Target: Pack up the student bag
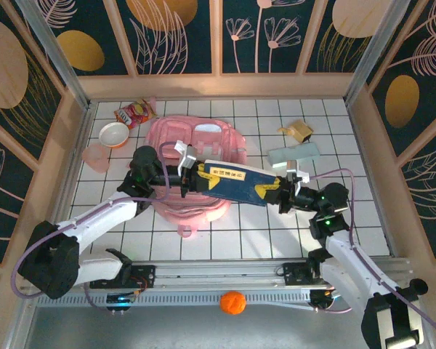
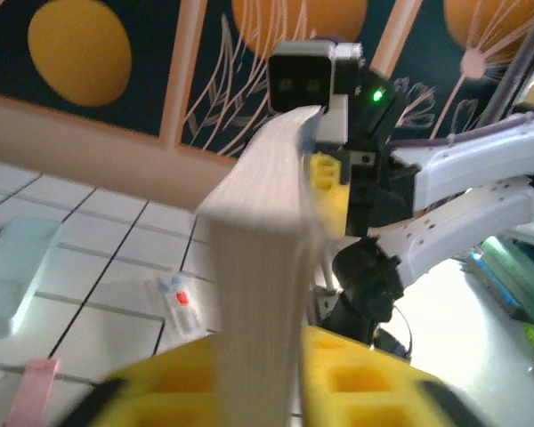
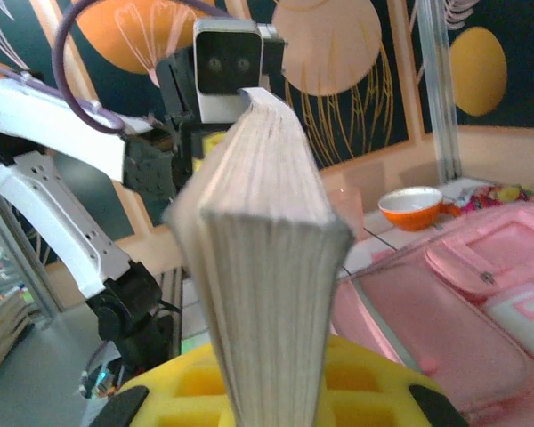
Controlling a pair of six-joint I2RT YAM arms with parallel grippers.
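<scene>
While the thick blue-covered, yellow-marked book (image 1: pixel 232 177) hung level between both arms, we saw the right gripper (image 1: pixel 276 191) pinched tight on one end. The left gripper (image 1: pixel 190 178) flanked the other end, and we couldn't tell if it gripped. Beneath lay the large light-pink fabric student bag (image 1: pixel 171 134), flat on the tiles, presumably awaiting the book.

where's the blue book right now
Top view: the blue book is mid-table, above the near half of the student bag, its ends in the left gripper and the right gripper.
</scene>
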